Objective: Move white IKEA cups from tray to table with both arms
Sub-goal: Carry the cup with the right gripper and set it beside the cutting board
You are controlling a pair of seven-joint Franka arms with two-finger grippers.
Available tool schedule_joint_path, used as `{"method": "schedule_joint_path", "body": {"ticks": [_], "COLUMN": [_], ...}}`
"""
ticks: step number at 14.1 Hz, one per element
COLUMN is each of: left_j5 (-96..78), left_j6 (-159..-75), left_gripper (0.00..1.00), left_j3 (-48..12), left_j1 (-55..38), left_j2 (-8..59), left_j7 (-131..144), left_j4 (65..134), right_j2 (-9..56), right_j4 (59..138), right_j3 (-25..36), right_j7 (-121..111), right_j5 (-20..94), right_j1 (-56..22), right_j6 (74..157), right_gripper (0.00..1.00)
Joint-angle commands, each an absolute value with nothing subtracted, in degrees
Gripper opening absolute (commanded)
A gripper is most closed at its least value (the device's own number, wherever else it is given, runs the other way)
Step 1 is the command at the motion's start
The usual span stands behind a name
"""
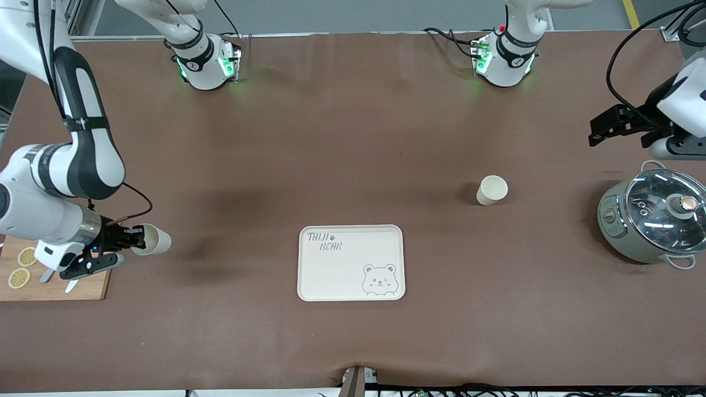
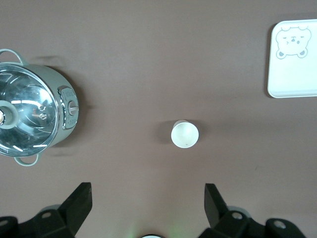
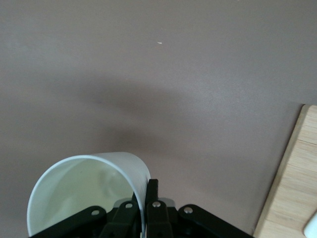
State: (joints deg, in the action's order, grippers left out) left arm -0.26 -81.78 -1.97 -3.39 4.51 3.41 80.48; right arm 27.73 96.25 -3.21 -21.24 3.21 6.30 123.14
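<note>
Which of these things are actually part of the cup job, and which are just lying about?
Part of the job:
- held cup, pinched by its rim in the right claw, beside the board
- standing cup, upright on the table
- left claw, open, up by the pot
- tray, probably, still bare

Lying about:
- pot with glass lid
- board with lemon slices

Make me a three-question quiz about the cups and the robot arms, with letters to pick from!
1. Where is the free cup?
A. on the bear tray
B. on the table, between tray and pot
C. on the wooden board

2. How many white cups show?
A. one
B. two
C. four

3. The right end effector is:
A. open, holding nothing
B. shut on the held cup
C. inside the pot

Answers: 1 B, it stands on brown cloth apart from both; 2 B, one free, one held; 3 B, fingers pinch its wall in the right wrist view. The left end effector is open.
</note>
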Motion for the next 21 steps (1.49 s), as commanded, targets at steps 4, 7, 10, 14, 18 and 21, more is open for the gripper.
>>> {"method": "schedule_joint_path", "body": {"ticks": [4, 7, 10, 14, 18, 21], "left_j5": [-0.6, -0.4, -0.7, -0.7, -0.7, -0.8], "left_j6": [-84.5, -85.3, -85.3, -86.8, -88.9, -88.9], "left_gripper": [1.0, 1.0, 1.0, 1.0, 1.0, 1.0], "left_j3": [-2.3, -2.1, -1.9, -1.9, -1.9, -2.0], "left_j1": [-3.2, -3.1, -3.0, -1.2, -1.2, -1.2], "left_j2": [3.6, 4.7, 4.7, 4.4, 4.7, 4.4], "left_j7": [2.5, 2.4, -1.0, -2.0, -2.0, -2.0], "left_j4": [82.0, 81.5, 81.3, 81.7, 81.9, 81.8], "right_j2": [30.5, 31.9, 33.0, 34.2, 35.0, 35.1], "right_j4": [100.0, 100.0, 100.0, 100.0, 100.0, 100.0], "right_j3": [-4.1, -4.1, -4.1, -4.1, -4.0, -4.0], "right_j7": [-21.6, -21.6, -21.6, -21.6, -21.6, -21.5], "right_j5": [4.0, 4.0, 4.0, 4.0, 4.0, 4.0], "right_j1": [7.6, 7.6, 7.6, 7.5, 7.6, 7.6], "right_j6": [129.7, 130.9, 131.9, 133.3, 133.9, 134.5], "right_gripper": [0.0, 0.0, 0.0, 0.0, 0.0, 0.0]}}
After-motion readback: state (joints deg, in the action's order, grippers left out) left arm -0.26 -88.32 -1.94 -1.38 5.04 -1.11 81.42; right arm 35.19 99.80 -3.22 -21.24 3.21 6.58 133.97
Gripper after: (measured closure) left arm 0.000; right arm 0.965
